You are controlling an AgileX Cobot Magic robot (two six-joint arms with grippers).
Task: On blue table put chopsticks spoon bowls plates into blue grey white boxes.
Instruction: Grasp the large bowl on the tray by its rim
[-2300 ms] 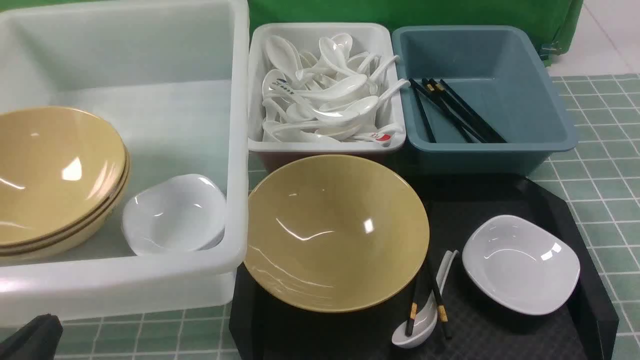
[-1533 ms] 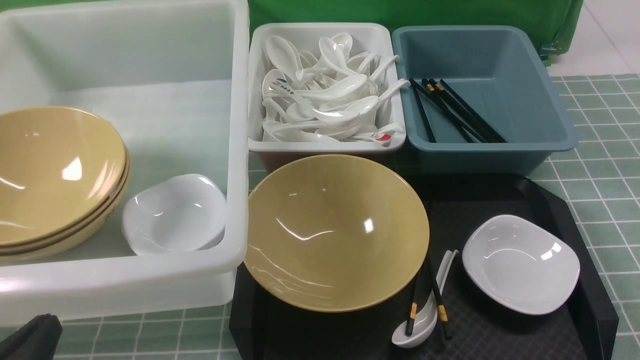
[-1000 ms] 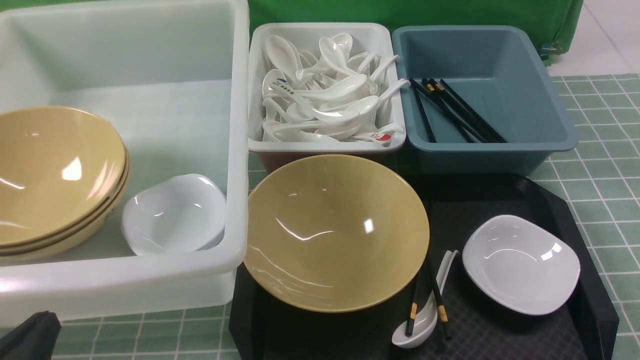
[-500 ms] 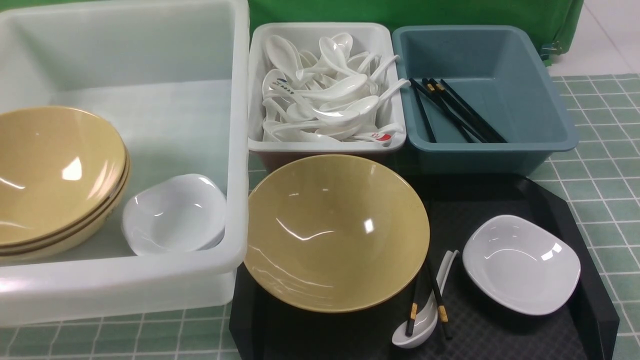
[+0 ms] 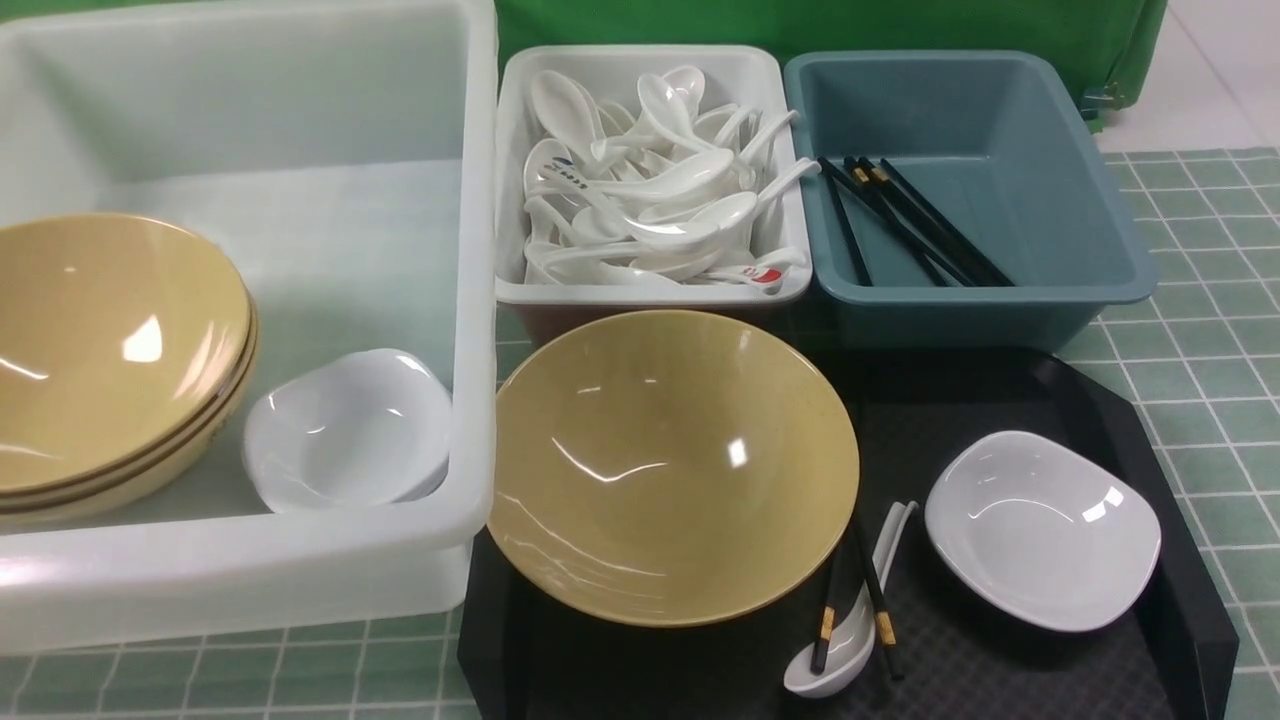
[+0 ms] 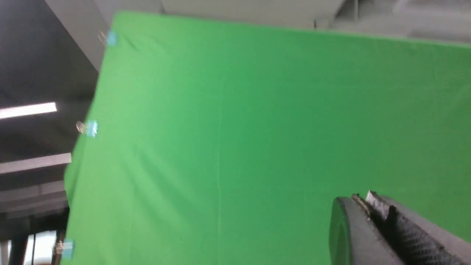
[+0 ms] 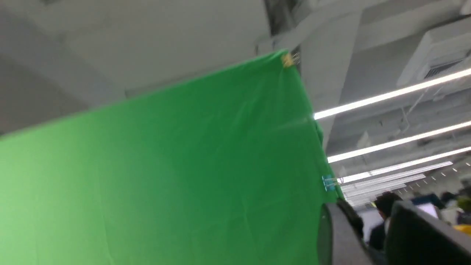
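On the blue table (image 5: 1200,380), three boxes stood in a row at the back, each apparently set aside for one kind of tableware. The large translucent white box (image 5: 478,250), on the left, held stacked bowls (image 5: 110,350) with a sorted plate (image 5: 345,430) just beside them. The small white box (image 5: 640,58), in the middle, was heaped with white spoons (image 5: 650,200). The blue-grey box (image 5: 1100,220), on the right, held sorted chopsticks (image 5: 910,225) lying slantwise.

In front of the boxes, a black tray (image 5: 1000,670) carried what looked like the unsorted remainder. A tan bowl (image 5: 670,465) sat at its left, touching the big box's wall. The loose spoon (image 5: 845,655) lay near the bowl's rim, with the loose chopsticks (image 5: 878,600) crossing over it and their far ends hidden beneath the bowl. A loose plate (image 5: 1042,530) rested apart at the tray's right.

Neither arm appeared in the front view. Both wrist cameras pointed up at a green backdrop (image 6: 220,147) and the ceiling, which suggested the arms were raised away from the work. The left gripper (image 6: 362,198) had its jaws pressed together on nothing. The right gripper (image 7: 371,221) had its jaws partly apart, with the room showing through the gap, and it too was empty.
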